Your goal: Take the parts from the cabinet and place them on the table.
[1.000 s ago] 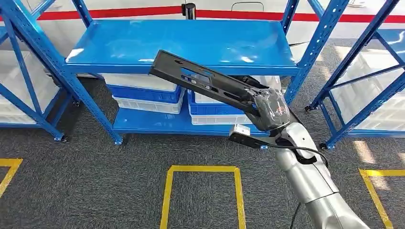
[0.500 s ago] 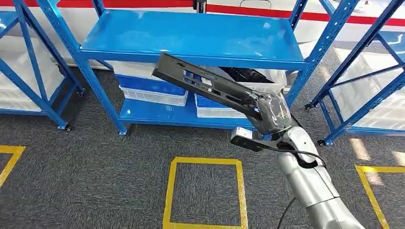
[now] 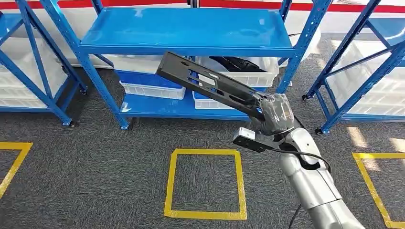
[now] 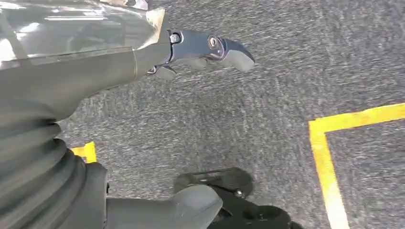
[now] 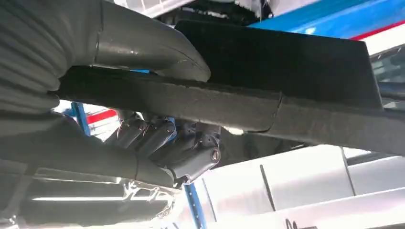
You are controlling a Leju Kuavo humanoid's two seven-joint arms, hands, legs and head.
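My right hand (image 3: pixel 273 112) grips one end of a long black slotted part (image 3: pixel 206 84), which sticks out up and to the left in front of the blue cabinet (image 3: pixel 186 29). The right wrist view has my thumb (image 5: pixel 157 47) pressed on one face of the black part (image 5: pixel 286 90) and the dark fingers (image 5: pixel 167 143) curled under it. Another black part (image 3: pixel 239 63) lies in a white bin (image 3: pixel 248 76) on the cabinet's lower level. My left hand (image 4: pixel 191 52) hangs over the grey carpet with nothing in it, fingers apart.
Blue and white bins (image 3: pixel 150 85) sit on the cabinet's bottom shelf. More blue racks stand at the left (image 3: pixel 33 57) and the right (image 3: pixel 363 62). A yellow taped square (image 3: pixel 205 183) marks the carpet in front of me, with other yellow marks at both sides.
The whole scene has shifted: the cabinet sits higher and farther in the picture, so the camera has moved back. My right hand still holds the black part in the same pose.
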